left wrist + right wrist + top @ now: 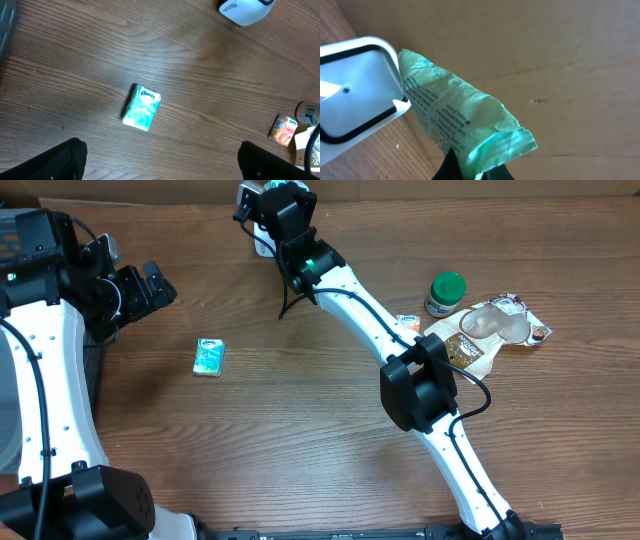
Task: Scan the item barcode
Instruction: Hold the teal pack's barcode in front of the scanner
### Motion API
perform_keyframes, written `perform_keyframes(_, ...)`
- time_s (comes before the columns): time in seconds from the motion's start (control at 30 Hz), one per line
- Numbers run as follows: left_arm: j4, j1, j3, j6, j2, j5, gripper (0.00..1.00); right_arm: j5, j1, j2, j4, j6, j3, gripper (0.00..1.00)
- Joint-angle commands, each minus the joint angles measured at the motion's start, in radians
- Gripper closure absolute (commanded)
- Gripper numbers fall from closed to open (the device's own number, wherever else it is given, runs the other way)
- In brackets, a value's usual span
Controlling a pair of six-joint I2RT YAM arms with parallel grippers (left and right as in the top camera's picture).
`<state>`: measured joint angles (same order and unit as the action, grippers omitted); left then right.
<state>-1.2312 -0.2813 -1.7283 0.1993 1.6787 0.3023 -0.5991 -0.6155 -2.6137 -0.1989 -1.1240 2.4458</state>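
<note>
While R fingers (447, 167) pinch crinkly green bag (455, 120), rounded white scanner (355, 90) adj.

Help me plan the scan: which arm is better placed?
Right: the right pincer is shut on the green packet beside the scanner; the left pincer hangs open above the tissues.

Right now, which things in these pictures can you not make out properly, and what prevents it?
Barcode on the green packet: right wrist view shows only fine print; overhead, the right gripper covers the packet.
Scanner: left wrist view, cut off by the top edge.
Jar: left wrist view, cut off by the right edge.
Orange packet: left wrist view, print too blurred.
</note>
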Motion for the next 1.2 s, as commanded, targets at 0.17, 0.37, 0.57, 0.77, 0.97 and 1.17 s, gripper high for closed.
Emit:
perform_keyframes(0.17, 0.001, 0.007, -0.002, -0.013, 0.003, 0.001, 0.0, 0.044, -0.006, -0.007, -0.041, -0.017, 0.013, 0.96)
perform_keyframes(0.37, 0.001, 0.007, -0.002, -0.013, 0.003, 0.001, 0.0, 0.074, -0.009, -0.014, -0.067, -0.097, 0.012, 0.96)
perform_keyframes(0.57, 0.001, 0.007, -0.002, -0.013, 0.003, 0.001, 0.01, 0.01, -0.009, -0.014, -0.022, -0.097, 0.012, 0.96)
perform_keyframes(0.77, 0.001, 0.007, -0.002, -0.013, 0.003, 0.001, 0.0, -0.066, -0.023, -0.012, 0.05, -0.097, 0.012, 0.96)
perform_keyframes(0.97, 0.001, 0.007, -0.002, -0.013, 0.003, 0.001, 0.01, -0.053, -0.035, 0.058, -0.012, -0.007, 0.012, 0.96)
perform_keyframes(1.17, 0.001, 0.007, -0.002, -0.013, 0.003, 0.001, 0.01, -0.079, -0.024, 0.259, -0.116, 0.216, 0.012, 0.96)
